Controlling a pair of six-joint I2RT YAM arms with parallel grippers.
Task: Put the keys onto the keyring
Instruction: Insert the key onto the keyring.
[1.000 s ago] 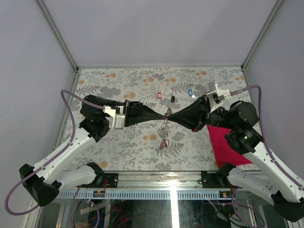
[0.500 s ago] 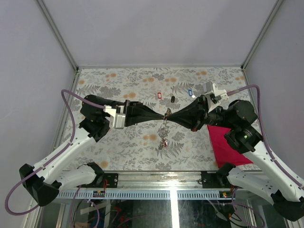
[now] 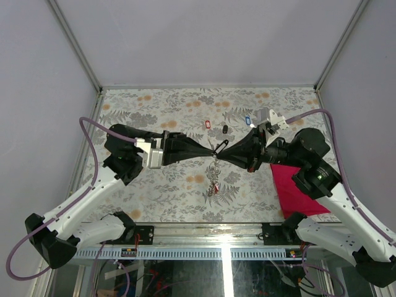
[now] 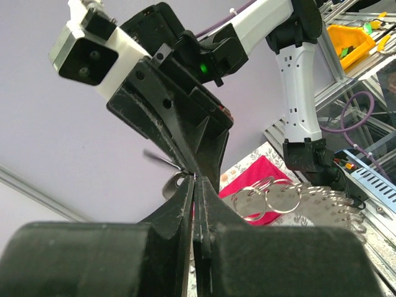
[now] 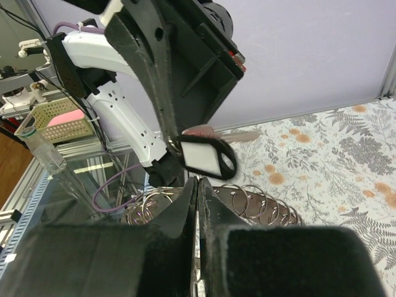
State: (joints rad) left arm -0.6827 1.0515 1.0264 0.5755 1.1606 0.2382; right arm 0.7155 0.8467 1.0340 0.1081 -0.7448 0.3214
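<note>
Drawing back from the left gripper (image 3: 209,151), the right gripper (image 3: 231,148) uncovers a black key tag (image 3: 220,146) between the two tips, above the middle of the surface (image 3: 154,105).

A moment earlier the tips met head-on; now a slight gap stands between them, and the tag bridges it. Both grippers are shut. The keyring (image 3: 215,176), a floppy string of metal loops, hangs from the left gripper's tip toward the surface. The wrist view shows the tag right at the right gripper's closed tips, but not whether it is nipped there. The retreat suggests this tag is being worked onto a loop, though a finished threading is not visible. A red key tag (image 3: 208,124) and a blue key tag (image 3: 247,120) lie on the far surface, well apart from the keyring, so most of the task remains.
</note>
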